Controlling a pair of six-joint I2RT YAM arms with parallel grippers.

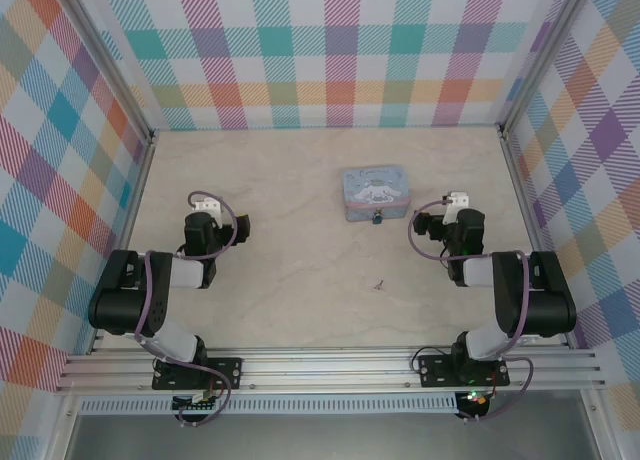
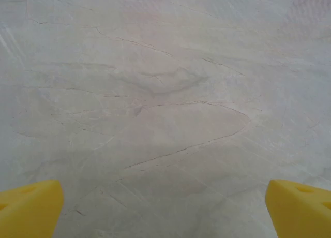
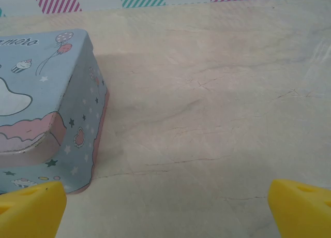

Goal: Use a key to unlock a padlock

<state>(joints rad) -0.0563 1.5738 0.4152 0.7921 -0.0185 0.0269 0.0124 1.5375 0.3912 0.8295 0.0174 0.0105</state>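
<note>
My left gripper (image 2: 164,209) and right gripper (image 3: 165,209) both gape empty, so with the key (image 1: 380,284) lying mid-tabletop toward the near edge and the padlock (image 1: 378,218) at the tin's (image 1: 375,192) near side, I'd descend squarely, pinching low.
</note>
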